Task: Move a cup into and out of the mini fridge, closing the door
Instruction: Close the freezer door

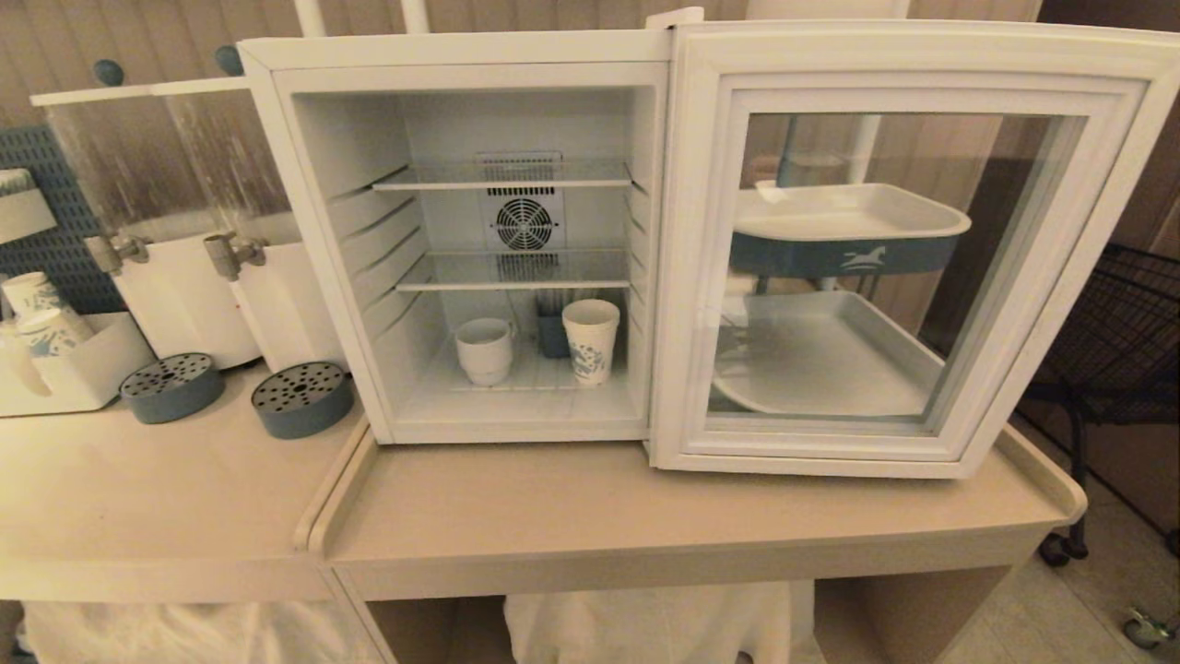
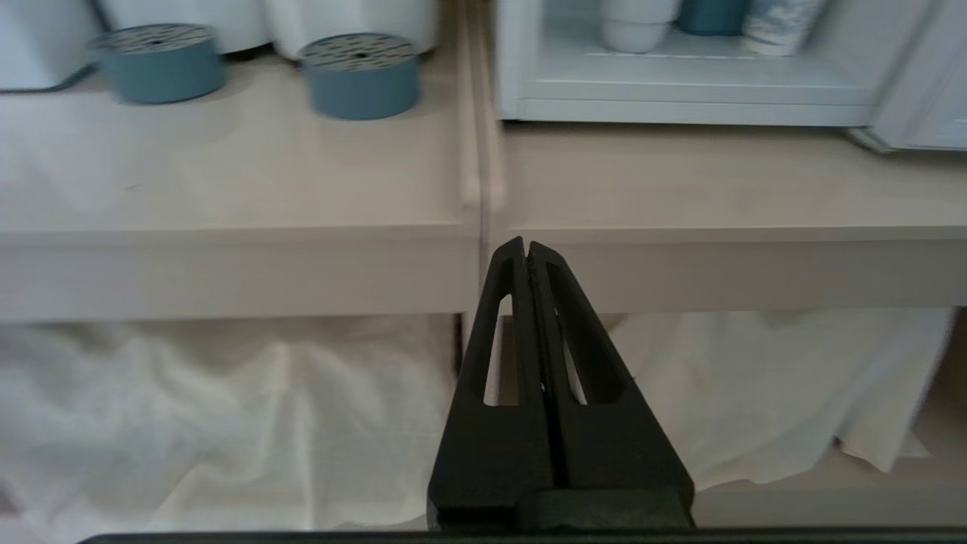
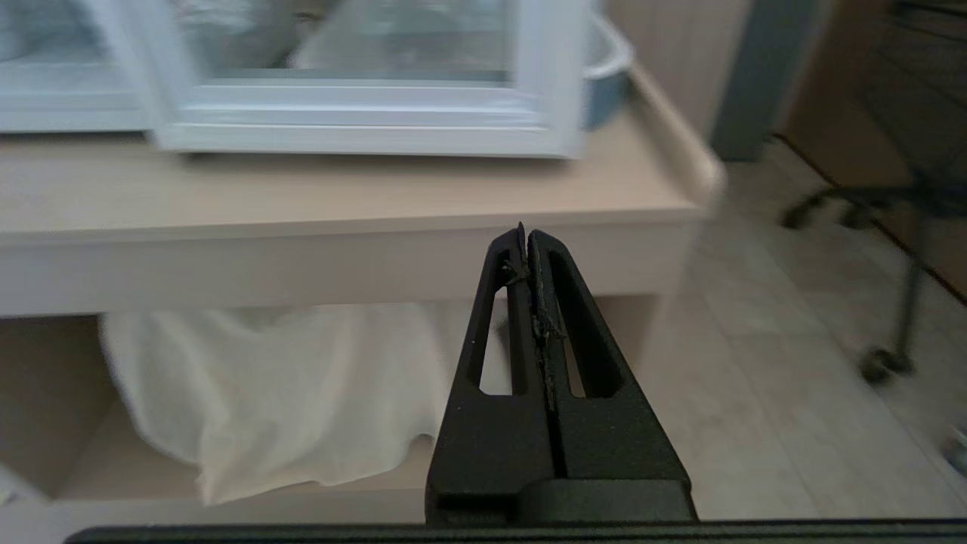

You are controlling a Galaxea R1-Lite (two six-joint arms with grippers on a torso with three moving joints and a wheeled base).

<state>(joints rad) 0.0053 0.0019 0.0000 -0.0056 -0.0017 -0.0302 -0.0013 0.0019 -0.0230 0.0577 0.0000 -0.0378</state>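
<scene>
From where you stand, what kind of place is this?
Probably a self-serve drinks counter, as in a café or canteen: two drink dispensers with taps, printed paper cups, and an open mini fridge on the counter.

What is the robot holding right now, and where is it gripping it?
Nothing. Both the left gripper and the right gripper are shut on empty air below the table edge. The cup stands untouched inside the mini fridge.

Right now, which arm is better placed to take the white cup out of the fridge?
Probably left. The left gripper faces the fridge opening, where the cup stands left; the right gripper faces the open door.
</scene>
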